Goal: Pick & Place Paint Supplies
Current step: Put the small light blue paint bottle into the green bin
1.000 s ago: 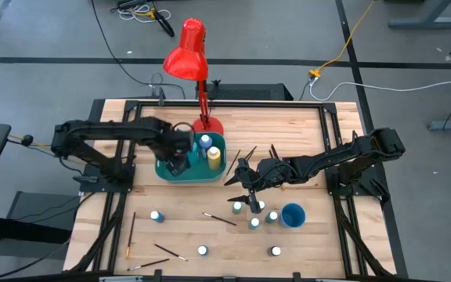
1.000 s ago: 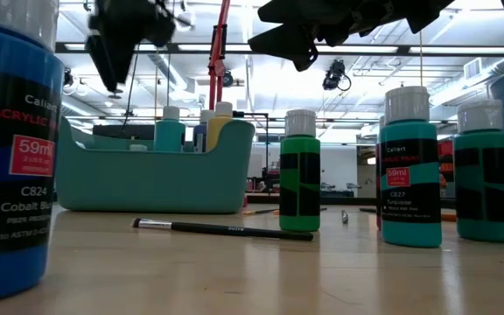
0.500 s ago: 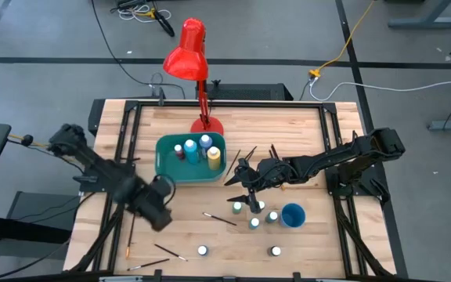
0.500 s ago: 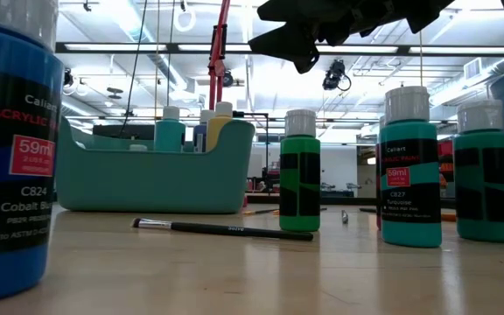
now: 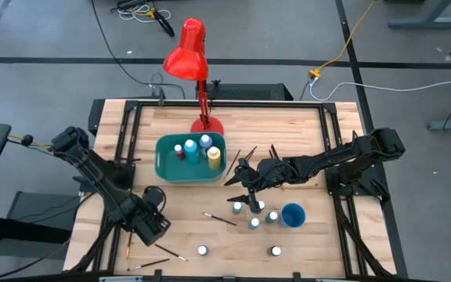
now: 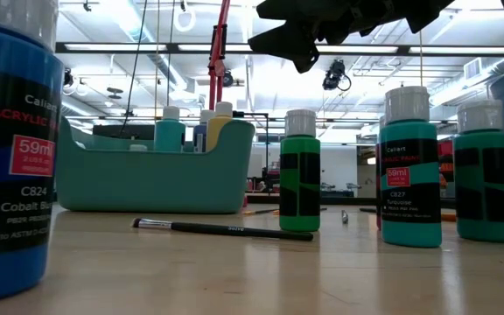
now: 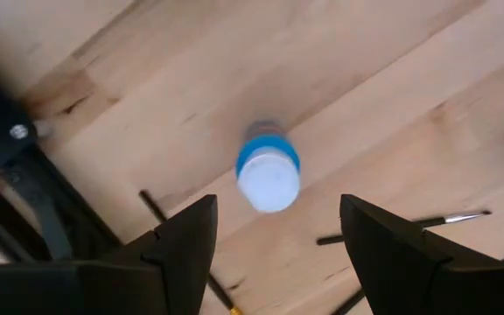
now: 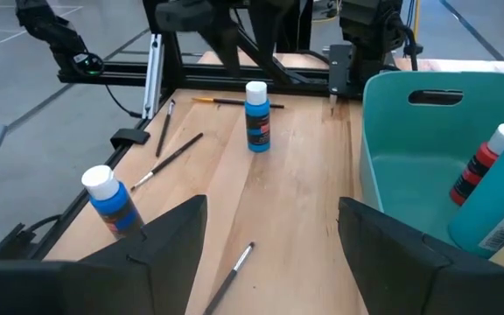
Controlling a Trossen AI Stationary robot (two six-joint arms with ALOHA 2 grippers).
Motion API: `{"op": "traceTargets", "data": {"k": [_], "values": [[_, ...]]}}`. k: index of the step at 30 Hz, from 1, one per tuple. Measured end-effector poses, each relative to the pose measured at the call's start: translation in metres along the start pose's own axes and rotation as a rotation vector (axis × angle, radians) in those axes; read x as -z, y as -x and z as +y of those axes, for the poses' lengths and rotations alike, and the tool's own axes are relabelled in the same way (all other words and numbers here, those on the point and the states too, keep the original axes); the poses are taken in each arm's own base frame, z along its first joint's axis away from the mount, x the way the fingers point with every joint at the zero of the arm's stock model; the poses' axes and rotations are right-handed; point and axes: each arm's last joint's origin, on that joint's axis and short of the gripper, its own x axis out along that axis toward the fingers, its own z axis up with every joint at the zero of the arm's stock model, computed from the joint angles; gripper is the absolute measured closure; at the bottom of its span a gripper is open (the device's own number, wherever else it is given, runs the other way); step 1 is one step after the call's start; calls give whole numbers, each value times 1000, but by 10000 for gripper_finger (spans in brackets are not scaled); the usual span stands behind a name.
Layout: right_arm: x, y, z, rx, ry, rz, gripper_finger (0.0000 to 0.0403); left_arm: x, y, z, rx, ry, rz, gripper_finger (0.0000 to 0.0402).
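Note:
My left gripper (image 5: 154, 222) hangs open near the table's left front, pointing down. Right below it stands a blue white-capped paint bottle (image 7: 268, 175), untouched, with the fingers (image 7: 182, 245) apart above it. My right gripper (image 5: 245, 179) waits open above the middle of the table, over a cluster of bottles (image 5: 254, 207). More bottles stand upright in the teal bin (image 5: 165, 168), and others (image 5: 202, 251) on the wood. Thin dark brushes (image 5: 219, 218) lie flat on the table.
A red desk lamp (image 5: 188, 55) stands behind the bin. A round blue cup (image 5: 293, 215) sits right of the bottle cluster. In the low view, green (image 6: 299, 171) and teal (image 6: 408, 166) bottles and a brush (image 6: 226, 229) stand before the bin (image 6: 156, 166).
My left gripper has swung from above the bin toward the table's near left corner, sinking and rolling about its own axis, and now hangs over the blue bottle. It has left the low view. Its fingers stay open.

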Motion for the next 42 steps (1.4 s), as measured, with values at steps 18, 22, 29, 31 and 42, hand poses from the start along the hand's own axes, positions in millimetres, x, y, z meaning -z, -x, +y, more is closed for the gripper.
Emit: {"op": "traceTargets", "data": {"k": [18, 22, 29, 31, 42], "values": [[0, 0, 0, 0, 3, 0, 140, 2, -33, 5, 14, 40, 29, 157], [-1, 0, 0, 0, 5, -9, 140, 2, -33, 5, 18, 25, 6, 157], [-2, 0, 0, -1, 12, -17, 140, 3, -33, -2, 92, -35, 17, 157], [-2, 0, 0, 0, 17, -17, 140, 3, -33, -3, 100, -41, 18, 157], [-2, 0, 0, -1, 28, -16, 140, 2, -33, 8, -15, -8, 36, 169]]}}
